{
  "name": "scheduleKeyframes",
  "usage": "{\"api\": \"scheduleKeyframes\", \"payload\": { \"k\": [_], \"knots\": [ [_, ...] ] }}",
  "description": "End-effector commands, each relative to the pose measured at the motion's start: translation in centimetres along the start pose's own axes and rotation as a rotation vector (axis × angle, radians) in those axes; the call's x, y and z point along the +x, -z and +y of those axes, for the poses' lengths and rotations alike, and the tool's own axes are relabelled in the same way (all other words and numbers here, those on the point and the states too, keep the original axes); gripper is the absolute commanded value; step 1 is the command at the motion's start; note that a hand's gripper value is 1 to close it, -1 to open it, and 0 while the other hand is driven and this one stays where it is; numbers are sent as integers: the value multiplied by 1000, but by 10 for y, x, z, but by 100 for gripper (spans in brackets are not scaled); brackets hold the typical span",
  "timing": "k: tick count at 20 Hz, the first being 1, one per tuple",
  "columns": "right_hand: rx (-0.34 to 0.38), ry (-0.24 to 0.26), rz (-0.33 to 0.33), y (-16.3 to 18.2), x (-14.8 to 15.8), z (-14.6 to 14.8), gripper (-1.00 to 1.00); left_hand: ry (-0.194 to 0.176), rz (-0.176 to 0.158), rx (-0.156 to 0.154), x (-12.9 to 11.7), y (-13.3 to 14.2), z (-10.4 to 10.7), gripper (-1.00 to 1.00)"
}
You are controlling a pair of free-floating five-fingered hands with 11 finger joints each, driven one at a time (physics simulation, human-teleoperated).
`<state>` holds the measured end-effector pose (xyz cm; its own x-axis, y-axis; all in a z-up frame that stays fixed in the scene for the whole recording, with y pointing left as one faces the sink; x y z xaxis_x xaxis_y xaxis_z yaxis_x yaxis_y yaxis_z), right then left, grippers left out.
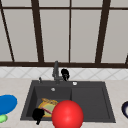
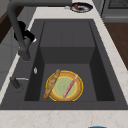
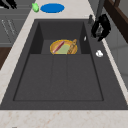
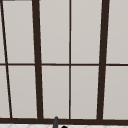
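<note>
My right hand (image 1: 65, 74) is at the back of the sink, right against the dark faucet (image 1: 56, 71). In the right side view this hand (image 3: 102, 26) has its fingers curled round the faucet (image 3: 99, 10); it also shows beside the faucet (image 2: 17, 27) as a dark hand (image 2: 25, 33) in the left side view. My left hand (image 1: 38, 115) hangs at the sink's front left corner with relaxed fingers and holds nothing. In the left basin lies a yellow plate (image 2: 78, 93) with a baguette (image 2: 51, 83) and a pink stick (image 2: 70, 86) on it.
A big red ball (image 1: 67, 115) fills the front middle in the front view. A blue plate (image 1: 7, 103) and a green item (image 1: 2, 118) lie on the left counter. A dark bowl (image 2: 80, 7) stands on the right counter. A small white item (image 3: 99, 53) sits on the sink's back rim.
</note>
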<state>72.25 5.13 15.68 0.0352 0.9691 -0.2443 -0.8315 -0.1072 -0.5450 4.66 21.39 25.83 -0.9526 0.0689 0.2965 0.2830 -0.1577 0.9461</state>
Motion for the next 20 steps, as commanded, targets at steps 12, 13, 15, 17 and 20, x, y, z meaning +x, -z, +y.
{"api": "scheduleKeyframes", "payload": {
  "k": [12, 13, 15, 17, 20],
  "knots": [
    [10, -129, 213, 2, 27, -4, 100, 0, 0, 0, 0, 0, 0, 0],
    [1, -141, 197, 5, 26, -8, 100, 0, 0, 0, 0, 0, 0, 0],
    [8, -115, 194, 1, 32, -5, 100, 0, 0, 0, 0, 0, 0, 0],
    [19, -100, 231, -1, 45, -8, 100, 0, 0, 0, 0, 0, 0, 0],
    [-27, -198, 339, -5, 55, -14, 100, 0, 0, 0, 0, 0, 0, 0]
  ]
}}
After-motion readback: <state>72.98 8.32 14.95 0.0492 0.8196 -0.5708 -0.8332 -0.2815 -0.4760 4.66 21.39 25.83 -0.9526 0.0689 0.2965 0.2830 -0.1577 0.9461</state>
